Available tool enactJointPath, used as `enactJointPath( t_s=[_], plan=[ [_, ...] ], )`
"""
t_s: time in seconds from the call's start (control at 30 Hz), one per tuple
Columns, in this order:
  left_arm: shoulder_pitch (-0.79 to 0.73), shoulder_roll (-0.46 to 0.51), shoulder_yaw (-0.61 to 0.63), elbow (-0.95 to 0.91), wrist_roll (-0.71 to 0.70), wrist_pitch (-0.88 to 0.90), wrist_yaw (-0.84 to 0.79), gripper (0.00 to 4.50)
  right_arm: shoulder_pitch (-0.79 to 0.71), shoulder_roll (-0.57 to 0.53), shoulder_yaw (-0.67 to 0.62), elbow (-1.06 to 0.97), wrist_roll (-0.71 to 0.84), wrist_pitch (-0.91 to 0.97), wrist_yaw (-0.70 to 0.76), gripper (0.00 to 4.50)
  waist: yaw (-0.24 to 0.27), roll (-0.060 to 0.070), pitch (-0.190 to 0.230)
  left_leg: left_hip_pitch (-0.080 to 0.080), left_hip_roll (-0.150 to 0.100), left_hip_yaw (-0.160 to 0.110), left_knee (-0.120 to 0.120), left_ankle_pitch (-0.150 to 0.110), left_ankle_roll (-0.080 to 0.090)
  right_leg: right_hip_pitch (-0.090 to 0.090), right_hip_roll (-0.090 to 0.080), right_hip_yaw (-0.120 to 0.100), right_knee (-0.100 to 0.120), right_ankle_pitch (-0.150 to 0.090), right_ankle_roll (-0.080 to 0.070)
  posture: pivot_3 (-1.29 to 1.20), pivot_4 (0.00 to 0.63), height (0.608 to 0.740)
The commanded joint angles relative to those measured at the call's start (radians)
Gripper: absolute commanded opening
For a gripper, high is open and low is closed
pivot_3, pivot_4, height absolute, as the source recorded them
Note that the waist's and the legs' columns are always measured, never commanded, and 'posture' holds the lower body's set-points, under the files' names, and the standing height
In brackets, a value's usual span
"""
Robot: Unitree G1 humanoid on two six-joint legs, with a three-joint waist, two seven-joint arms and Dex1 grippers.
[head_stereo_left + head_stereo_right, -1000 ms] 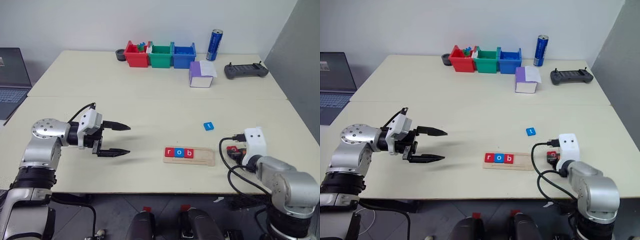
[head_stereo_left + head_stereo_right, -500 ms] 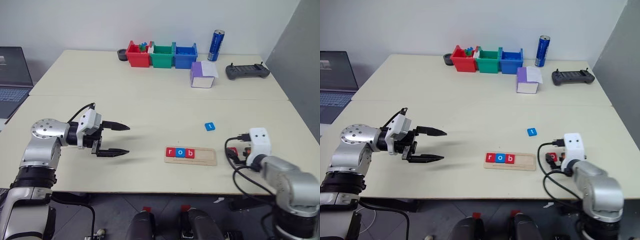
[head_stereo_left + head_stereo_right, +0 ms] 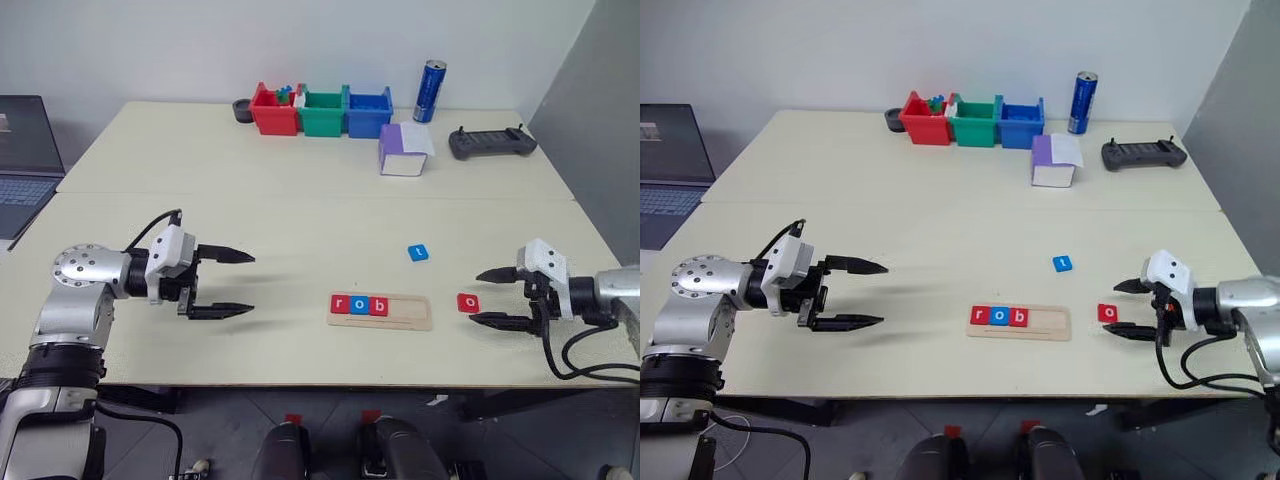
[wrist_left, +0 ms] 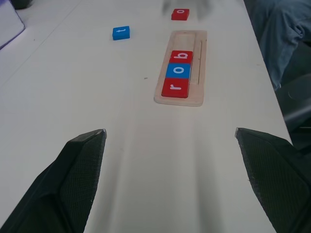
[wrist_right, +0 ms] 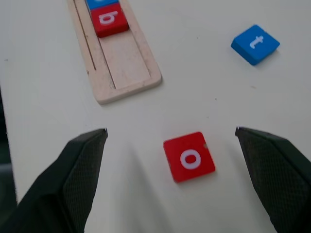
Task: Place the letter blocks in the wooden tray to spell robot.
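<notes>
Pale wood, long and narrow, the grooved wooden tray (image 3: pixel 380 310) already carries three of the small flat square letter blocks: a red "r" block (image 3: pixel 339 304), a blue "o" block (image 3: pixel 358 305) and a red "b" block (image 3: pixel 377 306), set edge to edge from the tray's left end. The remaining stretch of groove, toward the right hand, is bare, so by my reading three of the five letters are done and two are left.

The next letter needed, a red square "o" block (image 3: pixel 468 302), lies flat on the cream bench (image 3: pixel 300 220), just ahead of the right hand (image 3: pixel 493 297), between that hand and the tray's bare end. The right hand's two black fingers stand wide apart and grip nothing; in the right wrist view the block sits between them but touches neither. The last letter, a blue square "t" block (image 3: pixel 417 253), lies farther from that hand, beyond the tray's bare end and well apart from the red one.

The left hand (image 3: pixel 236 284) hovers on the tray's other side, well clear of it, fingers spread and empty.

What is left, as I judge it: seat the red "o" beside the "b", then the blue "t" after it.
</notes>
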Motion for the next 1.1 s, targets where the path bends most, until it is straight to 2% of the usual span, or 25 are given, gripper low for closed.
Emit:
enactJointPath(
  t_s=[0.03, 0.23, 0.27, 0.33, 0.57, 0.7, 0.93, 1.1],
  plan=[
    [0.009, 0.029, 0.04, -0.049, -0.022, 0.008, 0.016, 4.5, -0.07, -0.008, 0.043, 0.094, -0.039, -0.096, 0.059, 4.48, 0.002, 0.0, 0.0, 0.0, 0.0, 0.0, 0.0, 0.0, 0.0, 0.0, 0.0, 0.0, 0.0, 0.0, 0.0, 0.0, 0.15, 0.74],
    [0.041, 0.039, 0.06, -0.097, -0.037, 0.043, 0.038, 4.5, -0.119, 0.005, 0.102, 0.195, -0.1, -0.127, 0.053, 4.48, 0.004, 0.0, 0.0, 0.0, -0.001, 0.001, 0.0, 0.0, 0.0, 0.0, -0.001, 0.001, 0.0, 0.0, 0.0, 0.0, 0.15, 0.74],
    [0.046, 0.04, 0.062, -0.104, -0.038, 0.045, 0.039, 4.5, -0.12, 0.007, 0.11, 0.204, -0.105, -0.129, 0.057, 4.31, 0.005, 0.0, 0.0, 0.0, -0.001, 0.001, 0.0, 0.0, 0.0, 0.0, -0.002, 0.001, 0.0, 0.0, 0.0, 0.0, 0.15, 0.74],
    [0.052, 0.041, 0.065, -0.113, -0.04, 0.049, 0.043, 4.5, -0.12, 0.011, 0.123, 0.217, -0.12, -0.136, 0.052, 3.91, 0.005, 0.0, 0.0, 0.0, -0.001, 0.001, 0.0, 0.0, 0.0, 0.0, -0.002, 0.001, 0.0, 0.0, 0.0, 0.0, 0.15, 0.74],
    [0.05, 0.043, 0.063, -0.123, -0.041, 0.059, 0.052, 4.5, -0.118, 0.044, 0.143, 0.241, -0.137, -0.139, 0.041, 1.54, 0.004, 0.0, 0.0, 0.001, 0.0, 0.001, 0.0, 0.0, 0.0, 0.0, -0.001, 0.001, 0.001, 0.0, 0.0, 0.0, 0.15, 0.74],
    [0.045, 0.045, 0.061, -0.122, -0.039, 0.063, 0.052, 4.5, -0.114, 0.035, 0.14, 0.226, -0.132, -0.144, 0.054, 1.46, 0.003, 0.0, 0.0, 0.001, 0.0, 0.002, 0.0, 0.0, -0.001, 0.001, -0.001, 0.001, 0.001, 0.0, 0.0, 0.0, 0.15, 0.74],
    [0.037, 0.051, 0.052, -0.119, -0.035, 0.062, 0.044, 4.5, -0.152, -0.01, 0.145, -0.063, -0.073, 0.037, 0.121, 1.46, 0.003, 0.002, 0.001, 0.001, 0.0, 0.002, 0.0, 0.0, -0.001, 0.0, -0.001, 0.001, 0.002, 0.0, 0.0, 0.0, 0.15, 0.74],
    [0.067, 0.044, 0.053, -0.156, -0.04, 0.066, 0.055, 4.5, -0.226, 0.099, 0.26, -0.223, -0.116, 0.178, 0.046, 1.46, 0.001, 0.002, 0.001, 0.001, 0.001, 0.001, 0.0, 0.0, -0.001, 0.0, -0.001, 0.001, 0.002, 0.0, 0.0, 0.0, 0.15, 0.74]
  ],
)
